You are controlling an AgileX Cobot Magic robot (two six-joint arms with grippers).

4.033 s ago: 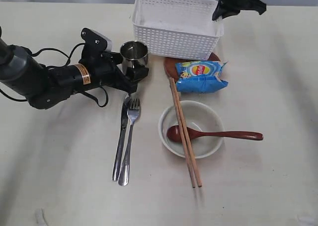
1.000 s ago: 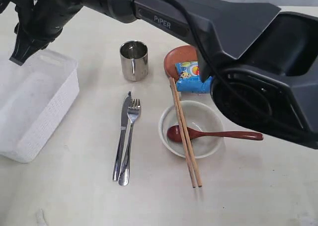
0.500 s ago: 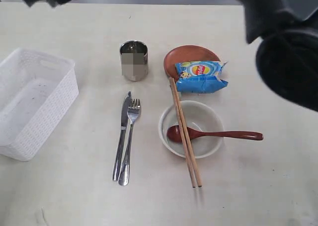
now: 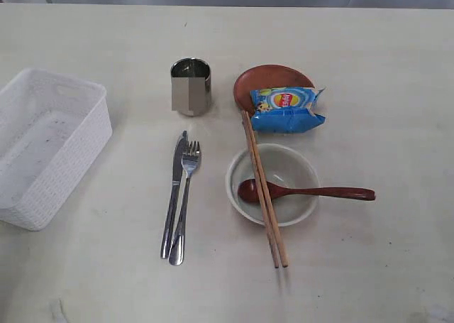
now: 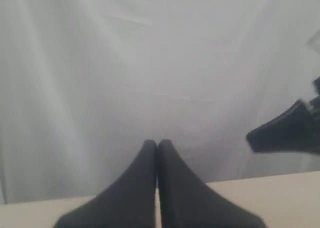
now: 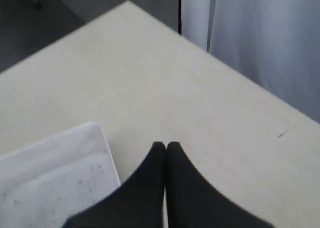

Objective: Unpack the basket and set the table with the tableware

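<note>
The white basket (image 4: 44,147) stands empty at the table's left side, also seen as the basket (image 6: 47,178) in the right wrist view. On the table (image 4: 383,266) lie a steel knife (image 4: 172,195) and fork (image 4: 185,202), a steel cup (image 4: 191,86), a brown plate (image 4: 273,78), a pale bowl (image 4: 274,184) with a reddish wooden spoon (image 4: 305,192) and chopsticks (image 4: 263,189) across it. No arm shows in the exterior view. My left gripper (image 5: 157,144) is shut and empty, facing a curtain. My right gripper (image 6: 165,146) is shut and empty, above the table beside the basket.
A blue chip bag (image 4: 286,108) rests on the plate. A pale curtain (image 5: 150,62) hangs behind the table's far edge (image 6: 210,52). A dark arm part (image 5: 287,130) shows in the left wrist view.
The basket went from the back of the table to the left side. The arms that crossed the exterior view have withdrawn out of it. The tableware has not moved.
</note>
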